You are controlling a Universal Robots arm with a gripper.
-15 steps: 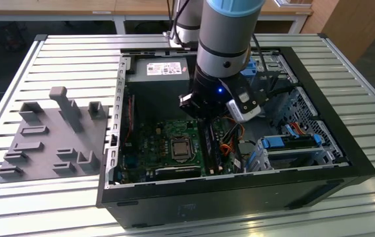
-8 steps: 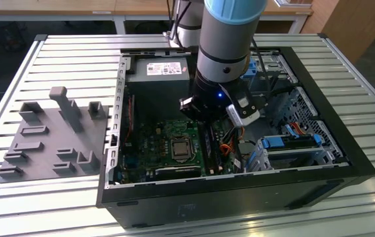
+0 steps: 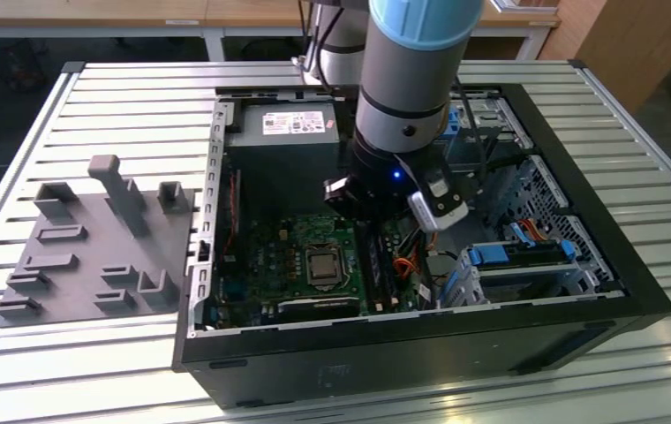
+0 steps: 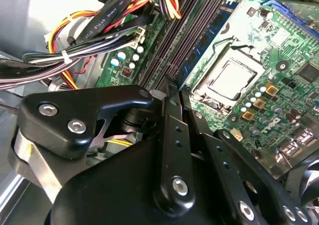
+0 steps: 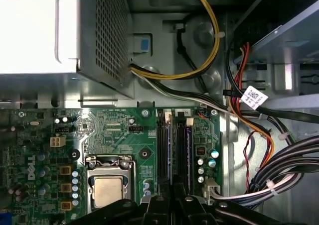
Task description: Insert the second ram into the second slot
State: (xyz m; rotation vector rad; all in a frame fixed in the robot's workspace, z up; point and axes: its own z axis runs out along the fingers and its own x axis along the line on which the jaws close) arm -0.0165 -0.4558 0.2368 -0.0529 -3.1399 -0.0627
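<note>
My gripper [image 3: 371,237] reaches down into the open computer case [image 3: 571,203], right over the memory slots [image 3: 373,265]. In the second wrist view its two black fingers [image 4: 169,135] stand almost together, and the gripper [image 4: 175,88] ends at the near end of the slot row. The second ram [image 4: 207,38], a narrow blue stick with dark chips, runs on from the fingertips along the slots, beside the processor socket [image 4: 232,78]. In the first wrist view the gripper [image 5: 173,199] sits above the dark slots [image 5: 167,150]. The fingertips hide the grip itself.
A grey holder fixture [image 3: 88,247] lies on the slatted table at the exterior view's left. Inside the case are the power supply [image 3: 282,132], bundled cables [image 4: 89,41] close to the fingers, and a drive cage [image 3: 518,261] at the exterior view's right.
</note>
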